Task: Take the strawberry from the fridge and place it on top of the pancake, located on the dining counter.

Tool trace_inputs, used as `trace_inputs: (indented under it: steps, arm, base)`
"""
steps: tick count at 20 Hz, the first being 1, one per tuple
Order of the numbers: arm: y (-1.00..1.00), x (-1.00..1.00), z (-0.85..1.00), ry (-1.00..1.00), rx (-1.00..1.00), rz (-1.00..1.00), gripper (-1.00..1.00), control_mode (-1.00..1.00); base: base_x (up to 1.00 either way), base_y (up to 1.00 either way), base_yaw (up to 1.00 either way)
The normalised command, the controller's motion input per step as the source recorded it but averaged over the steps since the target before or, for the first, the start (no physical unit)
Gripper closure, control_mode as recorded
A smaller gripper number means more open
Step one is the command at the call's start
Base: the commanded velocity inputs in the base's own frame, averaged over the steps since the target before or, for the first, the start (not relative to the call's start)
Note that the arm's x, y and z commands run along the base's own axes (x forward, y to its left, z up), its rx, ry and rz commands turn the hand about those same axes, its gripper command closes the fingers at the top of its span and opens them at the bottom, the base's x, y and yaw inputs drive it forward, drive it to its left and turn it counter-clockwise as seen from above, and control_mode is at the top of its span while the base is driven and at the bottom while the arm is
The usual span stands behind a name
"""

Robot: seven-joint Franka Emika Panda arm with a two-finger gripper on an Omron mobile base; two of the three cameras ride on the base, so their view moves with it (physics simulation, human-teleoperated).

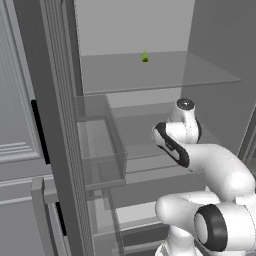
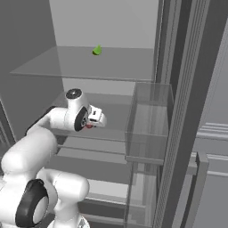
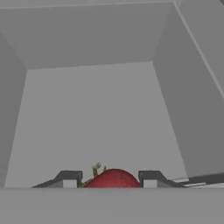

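Observation:
I am reaching into the open fridge (image 1: pixel 165 70), over a middle glass shelf (image 2: pixel 111 111). In the hand view the red strawberry (image 3: pixel 113 178) with its green stalk sits between my two dark fingertips (image 3: pixel 70 177), which press on it from both sides. My gripper (image 3: pixel 109 180) is shut on it. From the right base view a speck of red, the strawberry (image 2: pixel 89 126), peeks out under the hand (image 2: pixel 92 116). The hand view looks along the pale shelf toward the fridge's back wall (image 3: pixel 87 39). The pancake and the dining counter are out of view.
A tiny green cone-shaped item (image 1: pixel 144 57) stands on the upper glass shelf (image 2: pixel 67 62). Clear door bins (image 1: pixel 100 145) hang on the open left door, and other bins (image 2: pixel 149 124) on the right door. Panelled grey cabinets (image 1: pixel 15 100) flank the fridge.

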Motion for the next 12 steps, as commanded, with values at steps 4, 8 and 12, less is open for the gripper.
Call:
trace_inputs:
  steps: [4,8,12]
  arm:
    - [0.13,-0.91,0.59,-0.09,0.0,-0.04,1.0,-1.0]
    - [0.02,-0.65,0.59,-0.01,0.0,0.01,1.0,-1.0]
    - [0.11,-0.91,0.57,-0.01,0.0,0.04,1.0,-1.0]
  base:
    - [0.0,0.0,0.0]
    - [0.0,0.0,0.0]
    - [0.0,0.0,0.0]
